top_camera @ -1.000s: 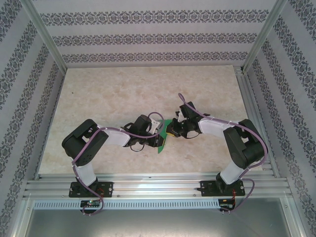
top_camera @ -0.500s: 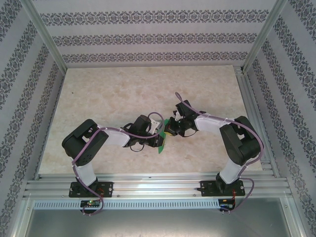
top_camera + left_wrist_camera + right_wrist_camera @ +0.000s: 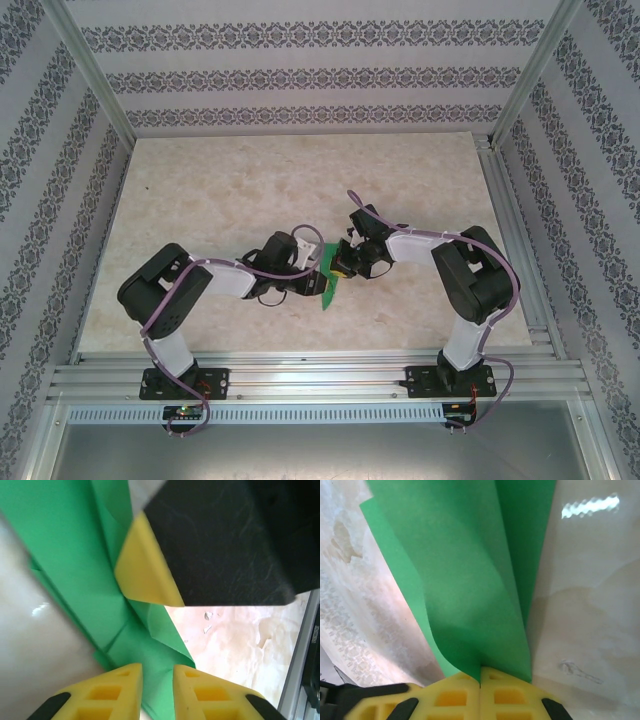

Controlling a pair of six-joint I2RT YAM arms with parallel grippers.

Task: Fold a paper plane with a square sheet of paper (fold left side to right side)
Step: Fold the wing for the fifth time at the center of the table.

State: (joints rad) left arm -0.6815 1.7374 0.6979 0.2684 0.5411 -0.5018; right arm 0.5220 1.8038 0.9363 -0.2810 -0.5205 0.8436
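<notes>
Paper plane (image 3: 329, 288), half folded from bright green paper, shows against the counter (image 3: 230, 190) at about 5 o'clock from the counter's centre, toward the near edge. From above it is a narrow green strip running from 12 to 6 o'clock, with its lower end clear of both arms. The left arm (image 3: 225, 278) reaches it from 9 o'clock and the right arm (image 3: 430, 250) from 2 o'clock, and their tips meet at the strip's middle.

The right jaws are closed on the paper plane (image 3: 470, 580). In the right wrist view the yellow pads (image 3: 455, 695) sit flush together with no gap. The green paper comes out of their seam and fans away in two curved layers.

The left jaws stand slightly apart. In the left wrist view a narrow gap separates the yellow fingers (image 3: 115, 690), and the creased paper plane (image 3: 75, 565) shows through it. Whether they touch the paper I cannot tell. At 12 o'clock of that gap, one yellow pad (image 3: 145, 575) of the right jaws sits over a crease.
</notes>
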